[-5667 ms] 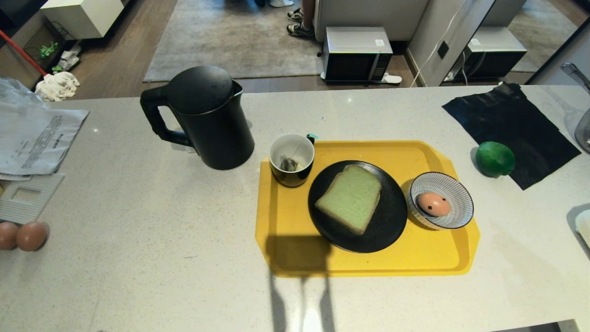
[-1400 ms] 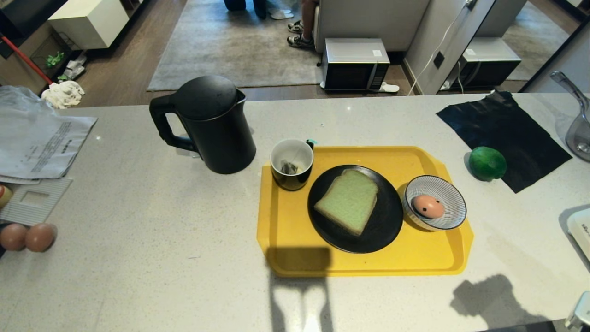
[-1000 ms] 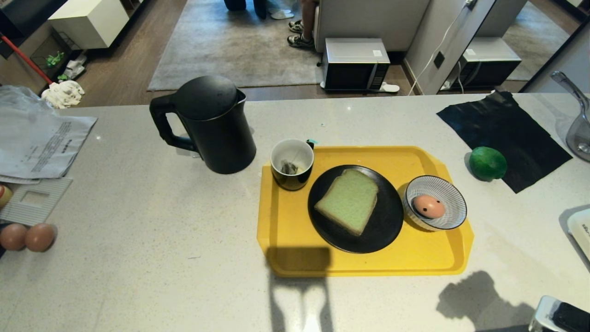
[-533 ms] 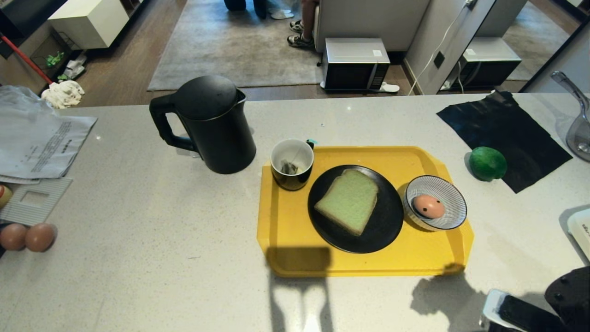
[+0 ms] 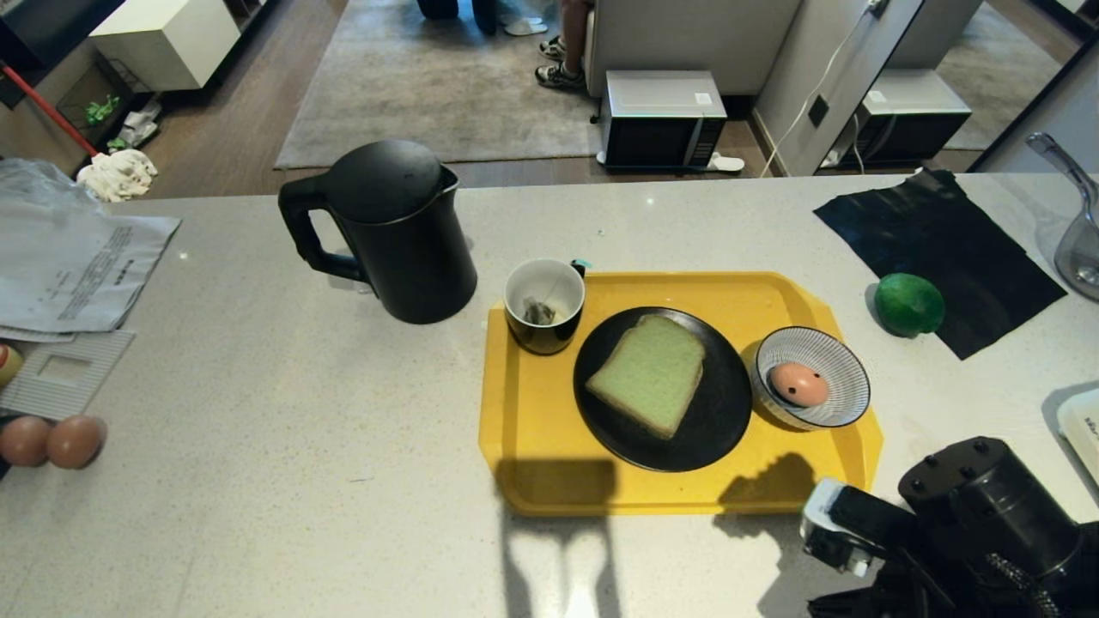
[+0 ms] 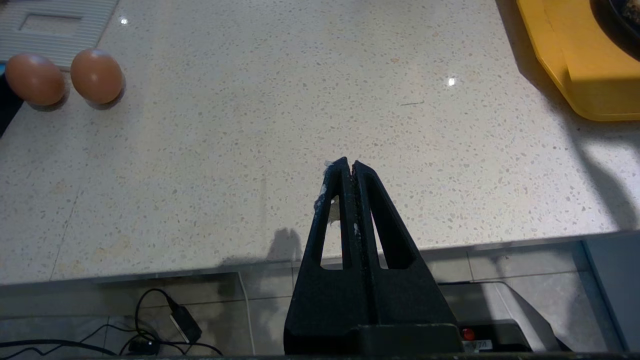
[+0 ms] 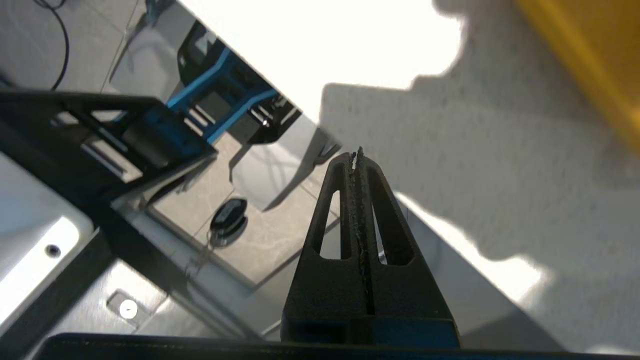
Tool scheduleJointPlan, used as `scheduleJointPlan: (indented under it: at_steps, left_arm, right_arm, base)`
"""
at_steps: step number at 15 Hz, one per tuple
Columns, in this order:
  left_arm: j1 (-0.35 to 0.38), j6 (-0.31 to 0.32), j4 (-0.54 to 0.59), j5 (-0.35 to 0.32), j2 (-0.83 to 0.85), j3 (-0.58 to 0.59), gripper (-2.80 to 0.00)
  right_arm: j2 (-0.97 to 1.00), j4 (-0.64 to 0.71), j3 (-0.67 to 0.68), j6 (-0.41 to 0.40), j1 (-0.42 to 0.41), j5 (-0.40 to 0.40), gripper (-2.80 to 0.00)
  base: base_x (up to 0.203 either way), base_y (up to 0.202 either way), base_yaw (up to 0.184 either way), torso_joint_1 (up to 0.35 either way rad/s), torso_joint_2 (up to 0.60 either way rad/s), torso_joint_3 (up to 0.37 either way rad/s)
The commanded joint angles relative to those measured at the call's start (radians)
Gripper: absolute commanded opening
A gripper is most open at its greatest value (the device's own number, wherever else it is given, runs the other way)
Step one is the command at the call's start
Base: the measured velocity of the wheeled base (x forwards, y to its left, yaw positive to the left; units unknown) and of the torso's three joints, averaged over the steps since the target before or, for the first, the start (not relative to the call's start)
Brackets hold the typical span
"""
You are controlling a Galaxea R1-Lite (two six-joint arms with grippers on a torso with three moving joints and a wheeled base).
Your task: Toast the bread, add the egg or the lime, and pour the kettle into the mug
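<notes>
A pale green slice of bread [image 5: 650, 372] lies on a black plate [image 5: 717, 425] in the middle of a yellow tray [image 5: 532, 429]. The black mug [image 5: 543, 305], with a tea bag inside, stands at the tray's far left corner. The spotted egg [image 5: 797, 384] rests in a striped bowl [image 5: 837, 360] on the tray's right side. The black kettle [image 5: 386, 232] stands left of the tray, and the lime [image 5: 908, 304] lies to its right. My right arm [image 5: 970, 506] is by the tray's near right corner. The right gripper [image 7: 356, 152] is shut and empty over the counter's front edge. My left gripper [image 6: 348, 162] is parked, shut and empty.
Two plain brown eggs [image 5: 47, 440] and papers [image 5: 69, 266] lie at the far left. A black cloth [image 5: 936, 249] and a clear utensil [image 5: 1077, 249] are at the far right, with a white appliance [image 5: 1083, 429] at the right edge. A person's feet [image 5: 558, 60] stand beyond the counter.
My right arm has come up into the head view from the lower right and moved left toward the tray's near right corner. Its shadow now reaches the tray. Nothing on the counter has moved.
</notes>
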Motion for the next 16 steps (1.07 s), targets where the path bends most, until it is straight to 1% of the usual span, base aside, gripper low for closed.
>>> scheduleJointPlan:
  at_steps: [1, 5, 7, 16]
  left_arm:
    - [0.0, -0.001, -0.001, 0.0, -0.002, 0.017, -2.8]
    - [0.0, 0.0, -0.001, 0.0, -0.002, 0.017, -2.8]
    - [0.0, 0.0, -0.001, 0.0, -0.002, 0.017, -2.8]
    - [0.0, 0.0, -0.001, 0.0, -0.002, 0.017, -2.8]
  right_arm:
    - [0.058, -0.01, -0.019, 0.0, 0.0, 0.001, -2.8]
    - [0.102, -0.02, -0.057, 0.001, 0.0, 0.0, -2.8]
    - [0.139, -0.066, -0.063, 0.001, 0.0, -0.001, -2.8]
    - [0.269, -0.181, -0.104, 0.0, 0.008, -0.013, -2.8]
  base:
    - [0.0, 0.0, 0.0, 0.0, 0.0, 0.0]
    - [0.0, 0.0, 0.0, 0.0, 0.0, 0.0]
    - [0.0, 0.0, 0.0, 0.0, 0.0, 0.0]
    - [0.0, 0.0, 0.0, 0.0, 0.0, 0.0]
